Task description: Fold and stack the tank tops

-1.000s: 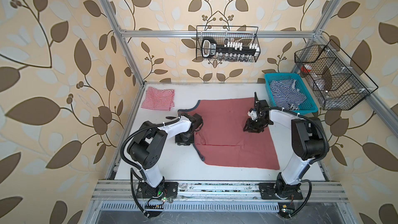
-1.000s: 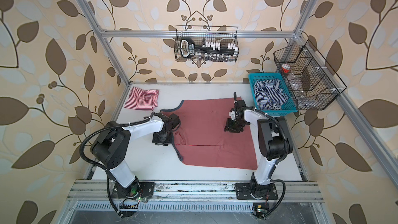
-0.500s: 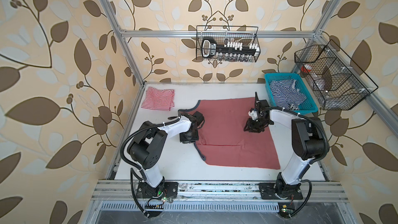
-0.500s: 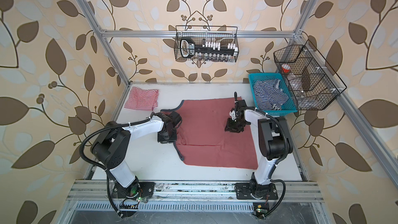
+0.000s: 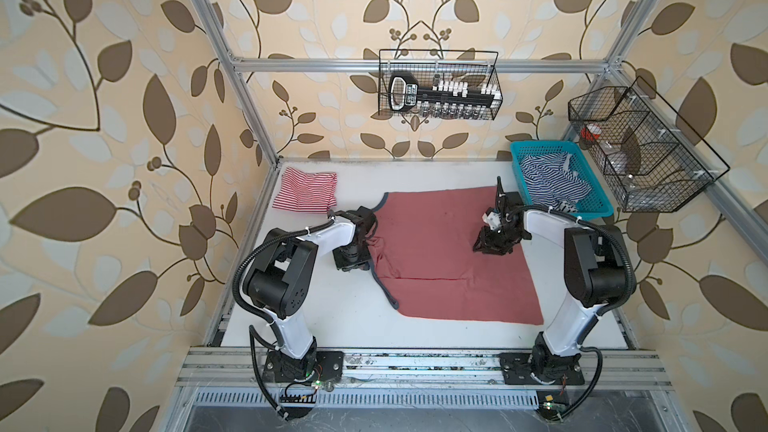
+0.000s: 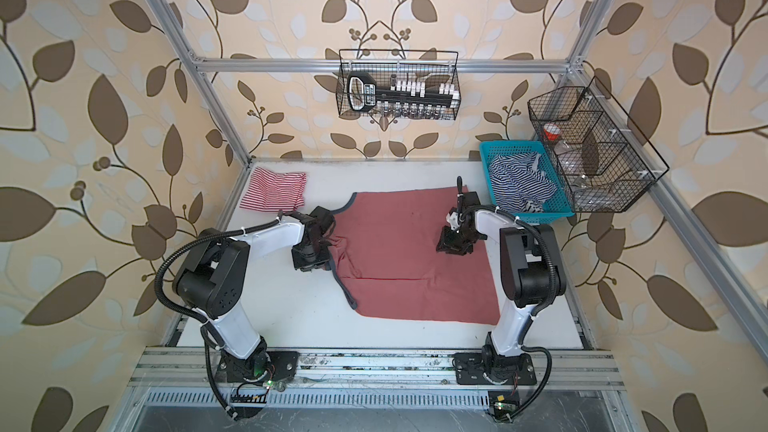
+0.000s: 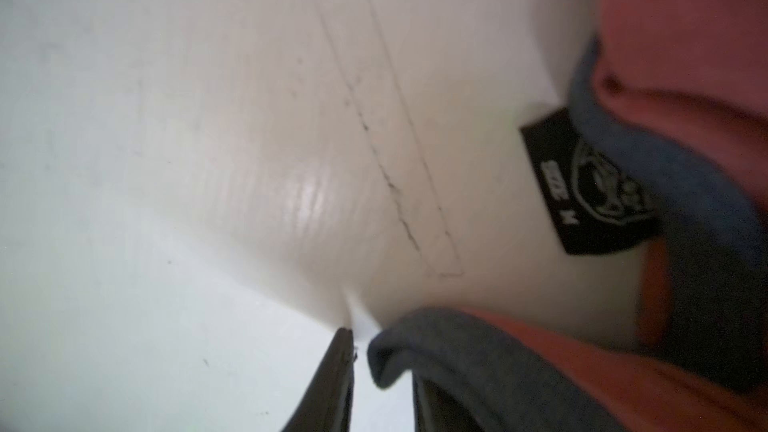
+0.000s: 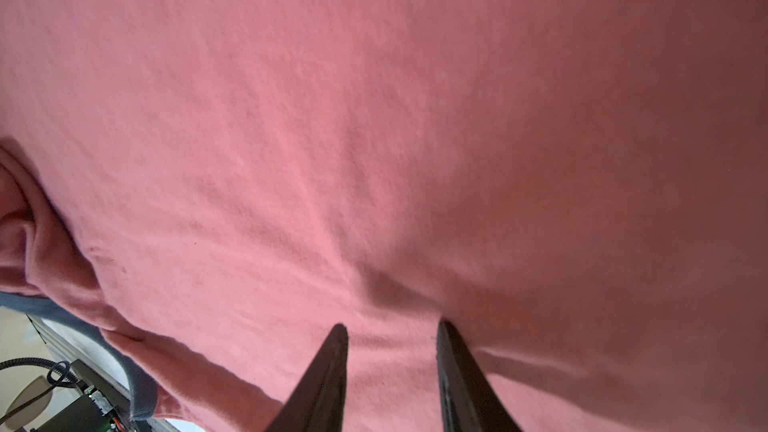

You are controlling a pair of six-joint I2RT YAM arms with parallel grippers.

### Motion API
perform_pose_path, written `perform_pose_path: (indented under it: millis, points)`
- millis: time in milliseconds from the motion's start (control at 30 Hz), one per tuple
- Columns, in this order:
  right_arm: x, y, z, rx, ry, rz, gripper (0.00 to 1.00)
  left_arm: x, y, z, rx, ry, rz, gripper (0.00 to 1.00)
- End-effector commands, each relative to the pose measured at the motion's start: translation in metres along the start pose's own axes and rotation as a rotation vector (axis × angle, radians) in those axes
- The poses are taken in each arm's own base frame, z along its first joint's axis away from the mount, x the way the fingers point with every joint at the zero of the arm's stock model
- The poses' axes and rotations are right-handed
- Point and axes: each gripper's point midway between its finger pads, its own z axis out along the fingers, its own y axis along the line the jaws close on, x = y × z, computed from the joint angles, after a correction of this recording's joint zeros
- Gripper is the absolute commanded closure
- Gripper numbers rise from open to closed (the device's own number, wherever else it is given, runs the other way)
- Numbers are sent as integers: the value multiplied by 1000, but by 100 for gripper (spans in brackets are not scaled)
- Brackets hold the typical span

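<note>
With the dusty-red, navy-trimmed cloth tank top (image 5: 449, 251) spread centrally on the white table (image 5: 340, 317), the left gripper (image 7: 380, 353), parted around its 9 o'clock edge, should close and draw it low toward 9 o'clock, away from where the right gripper (image 8: 390, 334) pins the cloth with parted fingers (image 8: 328, 367).

Table (image 5: 332, 305): striped top (image 5: 305, 195), red top (image 5: 436, 243), basket (image 5: 540, 144)

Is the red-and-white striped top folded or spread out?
Folded: in both top views the striped top lies as a small compact rectangle, with no straps or neckline showing.
</note>
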Motion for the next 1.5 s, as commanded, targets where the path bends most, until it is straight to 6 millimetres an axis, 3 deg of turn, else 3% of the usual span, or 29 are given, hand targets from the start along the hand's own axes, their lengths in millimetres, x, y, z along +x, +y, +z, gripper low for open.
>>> perform_pose_path:
  millis: [0,200,300,633,800,900,1000,1100,1333,1467]
  points:
    - [18,-35,14,122,80,23,62,25,39,32,-175,93,-24,73]
    - [20,-39,8,118,67,45,62,22,46,37,-122,133,-181,82]
    - [19,-40,3,111,56,54,62,10,56,28,-117,85,-265,84]
    - [16,-39,0,93,43,63,62,-44,103,-42,-271,-251,-375,81]
    - [16,-40,2,94,45,66,62,-48,135,-95,-290,-442,-440,77]
    - [16,-41,4,93,48,68,62,-47,138,-122,-206,-528,-448,70]
    - [16,-41,5,93,51,69,62,-43,129,-134,-102,-556,-419,65]
    - [16,-40,5,89,49,68,62,-39,118,-129,-31,-536,-388,62]
    - [9,-31,-3,57,23,56,63,-45,51,-74,49,-252,-242,61]
    - [-2,-20,-15,27,-16,43,63,-60,29,-52,20,-175,-207,60]
